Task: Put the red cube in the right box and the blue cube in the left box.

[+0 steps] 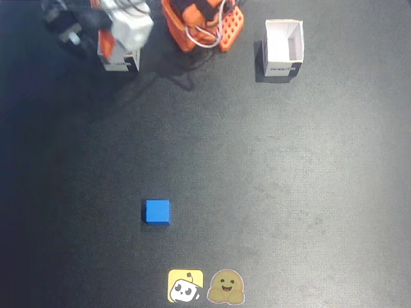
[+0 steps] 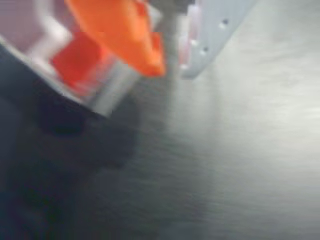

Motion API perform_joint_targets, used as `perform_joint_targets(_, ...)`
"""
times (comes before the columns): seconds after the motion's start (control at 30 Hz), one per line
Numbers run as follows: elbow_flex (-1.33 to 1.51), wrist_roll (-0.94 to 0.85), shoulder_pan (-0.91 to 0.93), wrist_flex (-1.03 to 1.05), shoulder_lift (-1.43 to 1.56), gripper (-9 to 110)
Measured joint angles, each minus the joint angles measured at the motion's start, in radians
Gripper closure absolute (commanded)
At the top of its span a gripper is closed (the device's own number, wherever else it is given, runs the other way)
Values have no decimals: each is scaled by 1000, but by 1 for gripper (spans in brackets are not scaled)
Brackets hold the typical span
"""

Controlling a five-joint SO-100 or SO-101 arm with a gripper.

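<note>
The blue cube (image 1: 157, 212) lies alone on the dark mat, low and left of centre in the fixed view. One white box (image 1: 284, 48) stands open and empty at the top right. The other white box (image 1: 119, 59) is at the top left, mostly covered by the blurred arm and my gripper (image 1: 125, 29). In the wrist view the red cube (image 2: 75, 65) lies inside this box (image 2: 111, 91). My gripper (image 2: 172, 70) is just beside and above it, its orange finger (image 2: 120, 30) and white finger (image 2: 215, 35) slightly apart with nothing between them.
The orange arm base (image 1: 202, 22) with cables stands at the top centre between the boxes. Two stickers (image 1: 205, 286) lie at the bottom edge. The rest is dark mat (image 1: 289, 179).
</note>
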Motion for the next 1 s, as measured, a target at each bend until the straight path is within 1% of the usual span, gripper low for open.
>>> perform_joint_targets(0.2, 0, 28, -201, -28, -5, 101)
perform_joint_targets(0.37, 0, 38, -314, -51, -6, 101)
perform_joint_targets(0.43, 0, 14, -359, -63, -8, 101)
perform_joint_targets(0.63, 0, -60, -459, -86, -17, 101)
perform_joint_targets(0.87, 0, -80, -548, -87, -52, 101)
perform_joint_targets(1.0, 0, -72, -588, -54, -63, 101)
